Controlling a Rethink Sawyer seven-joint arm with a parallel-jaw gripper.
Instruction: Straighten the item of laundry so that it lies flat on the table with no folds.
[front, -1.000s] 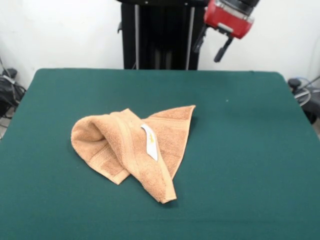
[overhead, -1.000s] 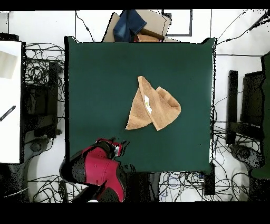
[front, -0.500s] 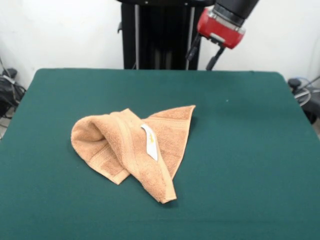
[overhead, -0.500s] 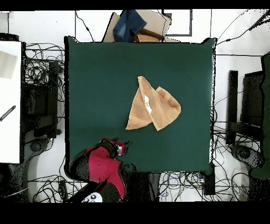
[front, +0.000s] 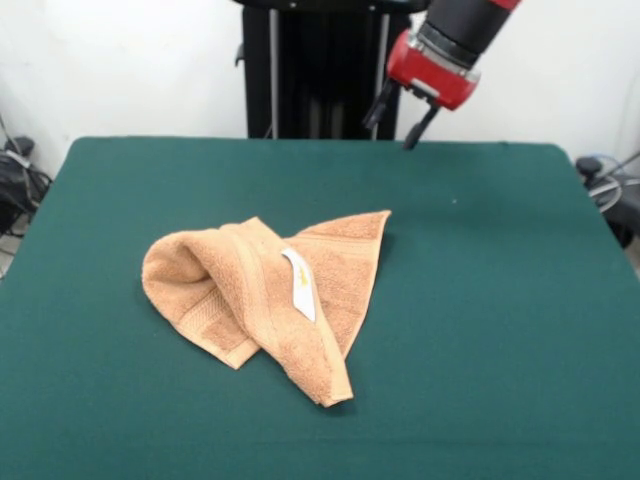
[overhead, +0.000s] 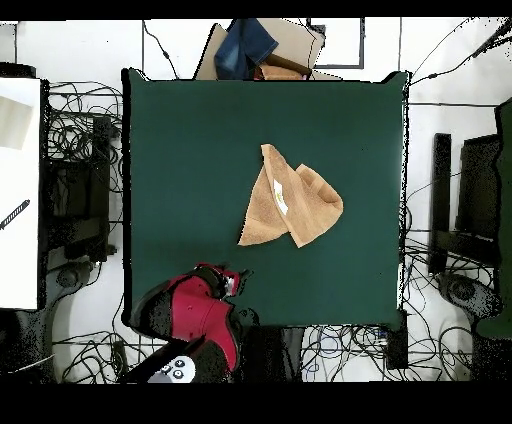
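The red and black robot gripper (front: 394, 122) hangs in the air above the far edge of the table, well apart from the towel. Its 2 dark fingers (front: 416, 130) stand apart from each other with nothing between them. In the overhead view the gripper (overhead: 236, 279) is over the table's edge nearest the robot's base.

The small orange-tan terry towel (front: 262, 295) lies crumpled near the middle of the large table covered with dark green cloth (front: 500, 300). It is folded over itself, with 1 corner pointing toward the robot and a rolled fold reaching toward the camera. A small white label (front: 300, 283) lies on top of the fold.
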